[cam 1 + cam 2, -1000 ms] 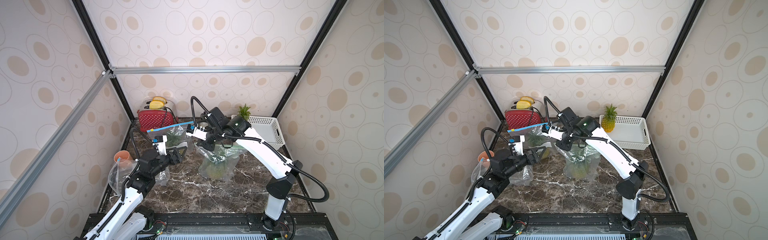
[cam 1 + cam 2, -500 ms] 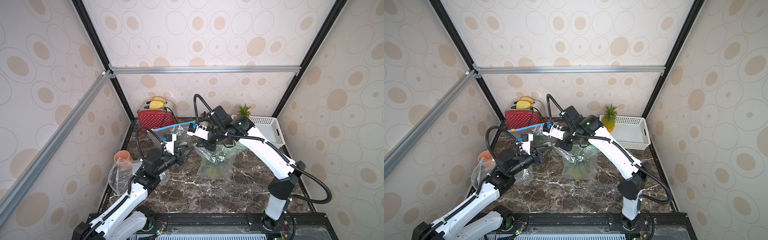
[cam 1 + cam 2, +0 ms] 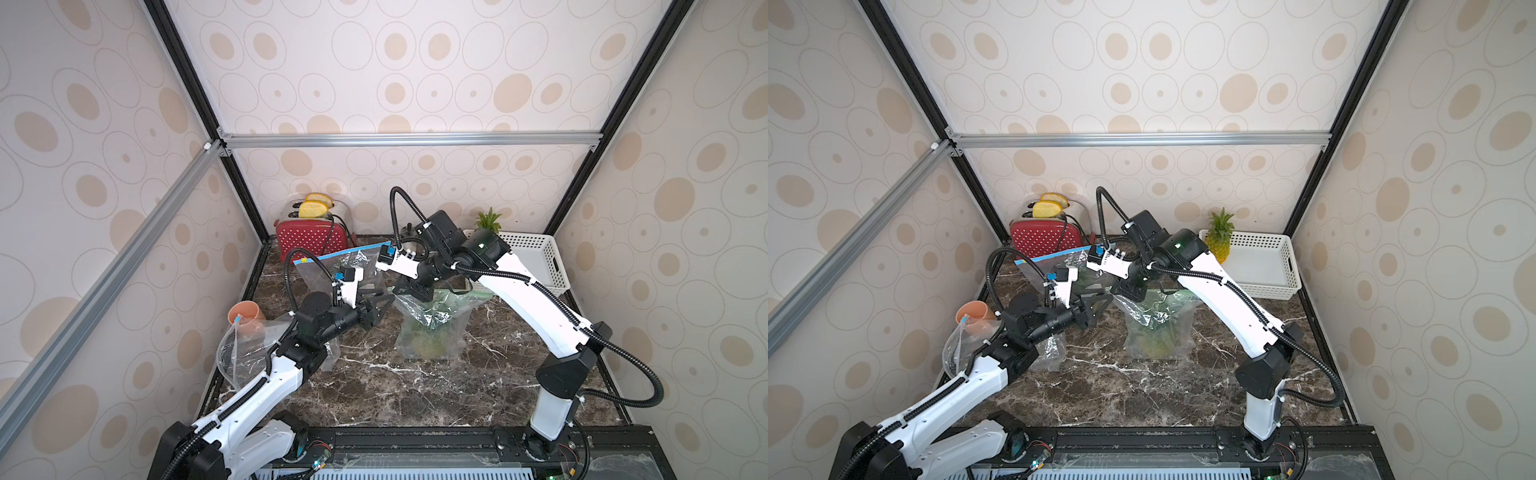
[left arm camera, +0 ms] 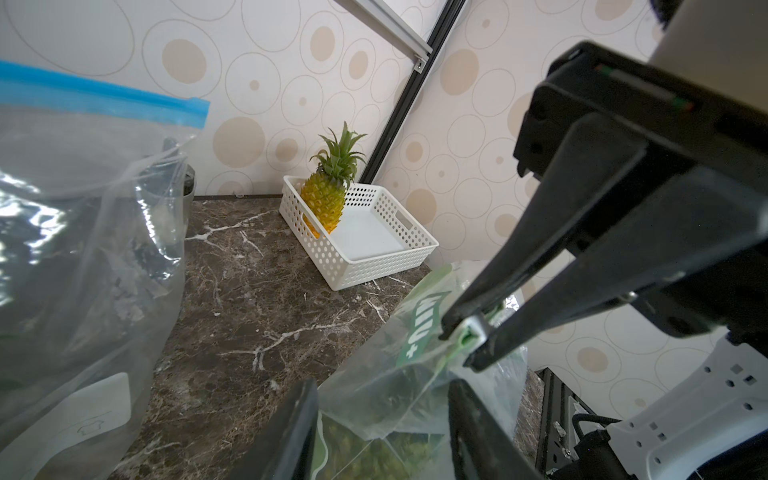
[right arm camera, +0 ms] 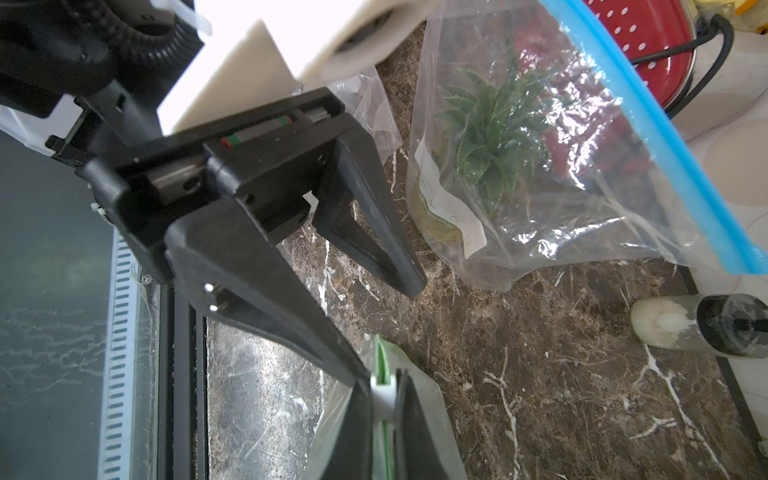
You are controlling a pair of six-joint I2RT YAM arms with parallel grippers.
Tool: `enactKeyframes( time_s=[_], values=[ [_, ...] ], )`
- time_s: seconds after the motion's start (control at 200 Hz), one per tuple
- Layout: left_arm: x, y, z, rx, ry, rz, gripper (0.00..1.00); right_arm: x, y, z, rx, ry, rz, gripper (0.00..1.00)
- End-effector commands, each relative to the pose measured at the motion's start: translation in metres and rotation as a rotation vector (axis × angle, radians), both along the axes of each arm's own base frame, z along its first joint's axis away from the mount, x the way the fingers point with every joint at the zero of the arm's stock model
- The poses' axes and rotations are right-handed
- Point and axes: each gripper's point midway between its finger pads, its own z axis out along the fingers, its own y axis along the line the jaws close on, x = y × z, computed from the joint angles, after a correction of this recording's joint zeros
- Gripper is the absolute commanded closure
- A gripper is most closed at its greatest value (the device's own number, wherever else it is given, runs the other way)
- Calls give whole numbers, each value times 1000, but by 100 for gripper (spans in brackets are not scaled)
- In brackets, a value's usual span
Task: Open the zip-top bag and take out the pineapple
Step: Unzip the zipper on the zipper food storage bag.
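The right gripper point(image 4: 469, 338) pinches the zip-top bag point(image 3: 432, 324) by its slider point(image 5: 381, 390). The left gripper point(image 5: 386, 328), half-open at the bag's nine o'clock, grips nothing. Risk: the unanchored bag drags along and the zip fails to part.

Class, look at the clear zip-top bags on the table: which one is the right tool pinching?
The green-strip bag mid-table: the right tool is shut on its green zip. The blue-strip bag is ungripped.

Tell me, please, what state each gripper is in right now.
Left gripper: open, the zip-top bag's edge between its fingers.
Right gripper: closed on that bag's slider.
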Motion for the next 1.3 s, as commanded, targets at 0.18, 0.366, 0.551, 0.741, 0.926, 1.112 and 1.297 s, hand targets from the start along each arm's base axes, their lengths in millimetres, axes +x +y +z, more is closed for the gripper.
enactKeyframes(
  time_s=[0.18, 0.366, 0.551, 0.741, 0.926, 1.112, 1.297],
  values=[
    [5, -14, 35, -30, -121, -56, 49, 0, -3, -2, -4, 7, 25, 97],
    [10, -19, 39, -35, -132, -70, 59, 2, -4, -3, -9, 5, 22, 97],
    [13, -23, 41, -36, -139, -79, 79, 6, -5, -5, -12, 3, 14, 97],
    [16, -20, 41, -49, -135, -53, 100, 11, -7, -8, -28, -9, -5, 97],
    [15, -9, 42, -61, -131, 9, 100, 18, -13, -9, -51, -27, -39, 97],
    [14, 4, 42, -55, -126, 76, 100, 20, -19, -11, -69, -36, -62, 97],
    [17, 18, 37, -52, -108, 161, 100, 20, -28, -11, -86, -48, -90, 97]
  ],
)
